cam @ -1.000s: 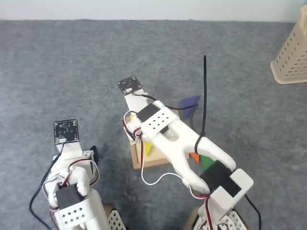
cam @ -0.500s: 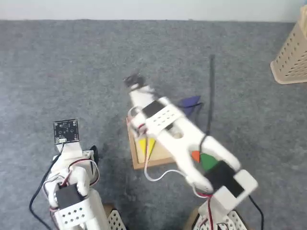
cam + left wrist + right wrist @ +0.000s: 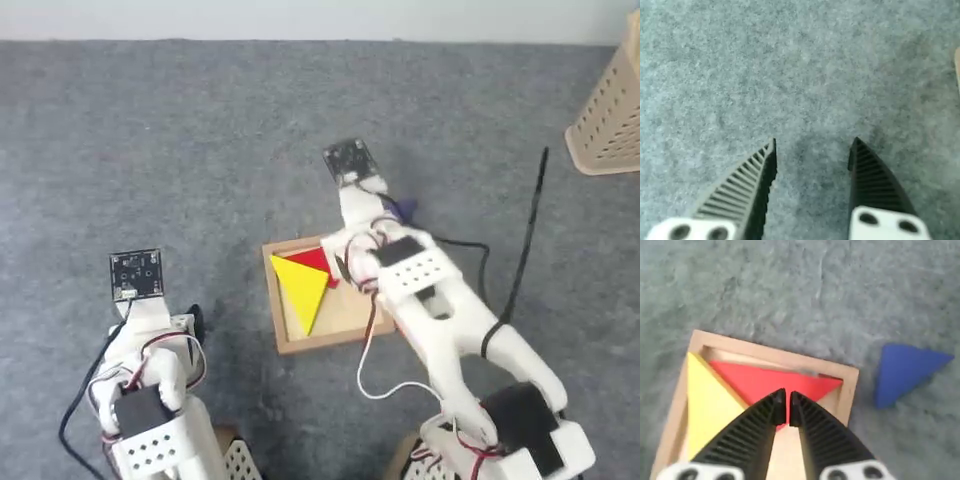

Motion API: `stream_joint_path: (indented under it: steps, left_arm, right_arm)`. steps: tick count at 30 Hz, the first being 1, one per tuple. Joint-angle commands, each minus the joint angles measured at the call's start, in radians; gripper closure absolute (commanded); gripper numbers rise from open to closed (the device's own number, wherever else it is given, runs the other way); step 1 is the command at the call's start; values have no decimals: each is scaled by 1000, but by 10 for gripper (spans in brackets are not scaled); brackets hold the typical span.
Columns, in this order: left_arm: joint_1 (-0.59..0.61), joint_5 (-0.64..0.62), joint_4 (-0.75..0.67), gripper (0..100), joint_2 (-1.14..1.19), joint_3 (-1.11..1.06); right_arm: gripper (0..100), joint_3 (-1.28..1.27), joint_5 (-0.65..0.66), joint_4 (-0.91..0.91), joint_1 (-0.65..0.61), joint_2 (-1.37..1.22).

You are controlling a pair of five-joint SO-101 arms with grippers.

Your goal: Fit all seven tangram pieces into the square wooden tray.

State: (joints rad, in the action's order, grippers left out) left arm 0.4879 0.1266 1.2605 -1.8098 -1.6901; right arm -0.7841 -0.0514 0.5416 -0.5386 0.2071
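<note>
Though it lies flat, the blue triangle [image 3: 902, 371] looks stiff and light.
Pinch opposite edges; right claw [image 3: 787, 399] closed, empty; left claw [image 3: 812, 150] wide.

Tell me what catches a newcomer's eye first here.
The bright yellow triangle and red triangle lying side by side in the wooden tray stand out against the grey carpet. The right tool, shut, hangs over the red one, and a blue triangle lies on the carpet just outside the tray.
</note>
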Motion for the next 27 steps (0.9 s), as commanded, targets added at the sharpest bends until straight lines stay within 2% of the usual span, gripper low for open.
stream_joint_path:
  steps: [1, 8, 15, 27]
  left_arm:
    - [-6, -9, 3, 775, -12, 5]
    - [-6, -9, 3, 775, -12, 5]
    - [-6, -9, 3, 775, -12, 5]
    - [-6, -9, 3, 775, -12, 5]
  right_arm:
    - [991, -20, 15, -104, -35, 62]
    - [991, -31, 15, -117, -61, 59]
    - [991, -28, 15, -176, -62, -65]
    - [991, -31, 17, -107, -88, -82]
